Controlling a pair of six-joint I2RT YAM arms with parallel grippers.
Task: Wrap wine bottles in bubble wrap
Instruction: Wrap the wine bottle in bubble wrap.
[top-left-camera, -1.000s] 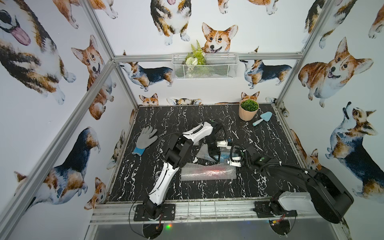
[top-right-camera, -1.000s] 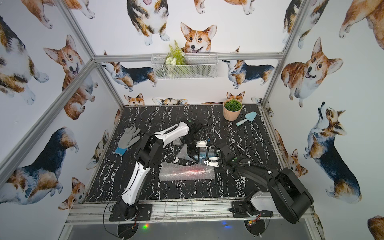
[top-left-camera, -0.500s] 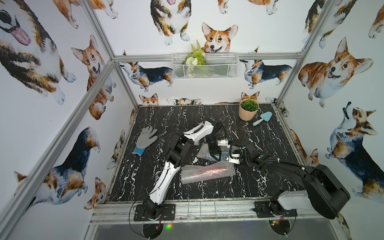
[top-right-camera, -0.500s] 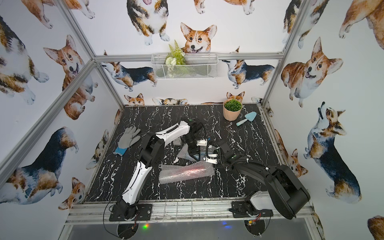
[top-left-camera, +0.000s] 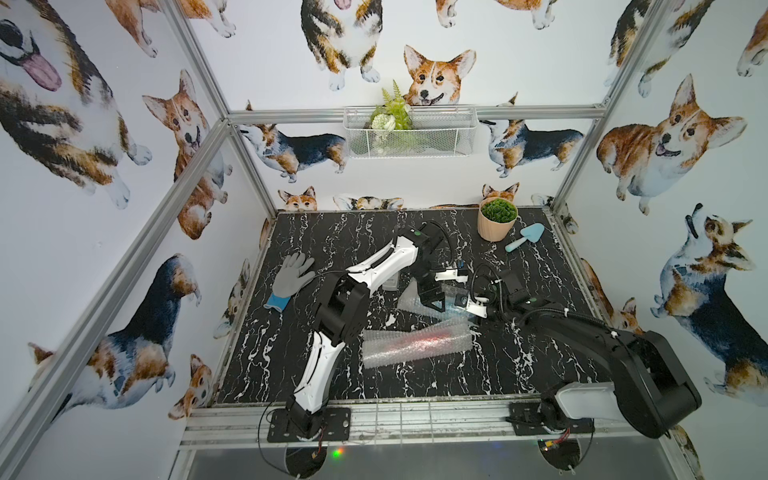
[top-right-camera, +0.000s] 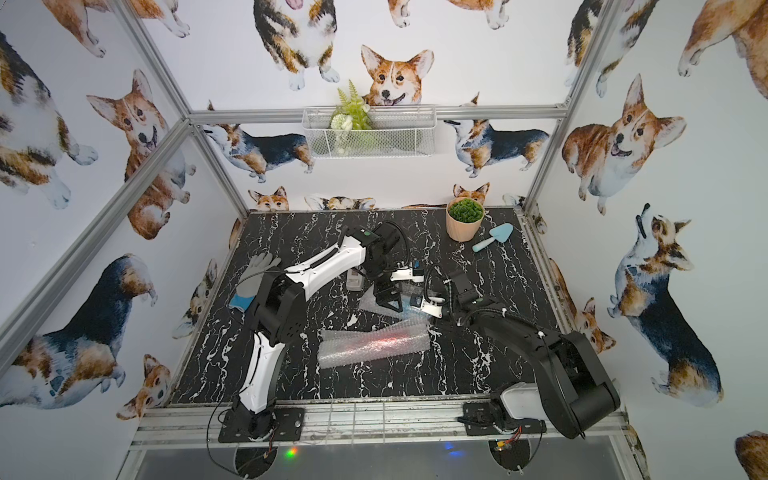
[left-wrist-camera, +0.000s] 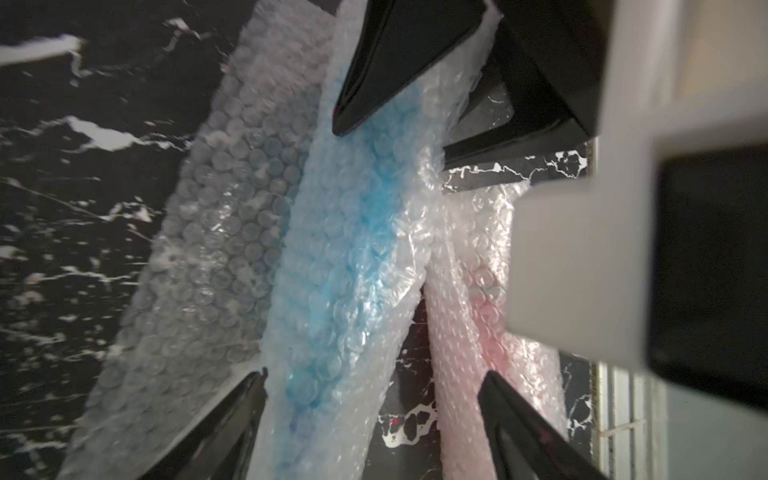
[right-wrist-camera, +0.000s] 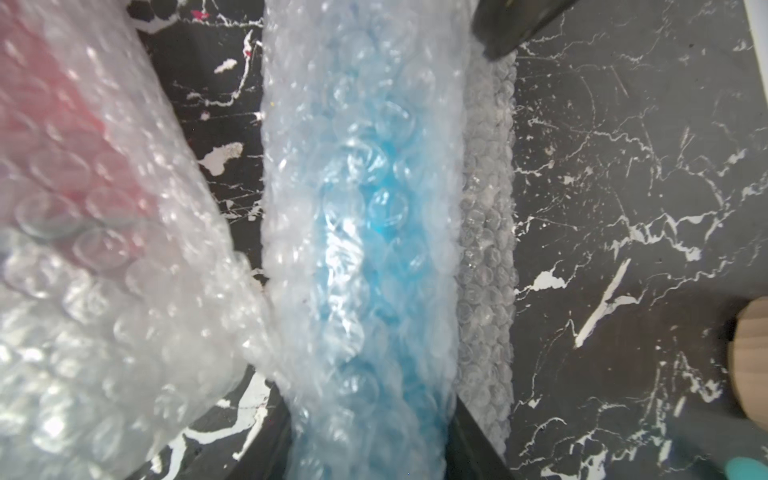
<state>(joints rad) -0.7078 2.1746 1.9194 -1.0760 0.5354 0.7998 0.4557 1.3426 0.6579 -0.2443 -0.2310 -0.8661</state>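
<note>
Left fingers (left-wrist-camera: 232, 428) are spread wide astride the blue bottle (left-wrist-camera: 345, 249), with nothing gripped; right fingers (left-wrist-camera: 395, 62) are closed partway on its far end. Rolled in bubble wrap (right-wrist-camera: 486, 208), it is found mid-way across the table (top-left-camera: 332, 232), just beside the wrapped red-pink bottle (top-left-camera: 415, 343). No tape is seen on the seam, so the loose flap could be sprung open, or the bottle slid out if one end is lifted.

Marble table (top-left-camera: 332, 232) carries wrapped red bottle (top-left-camera: 415, 343), glove (top-left-camera: 291, 276), pot (top-left-camera: 494, 228), trowel (top-left-camera: 525, 236)
</note>
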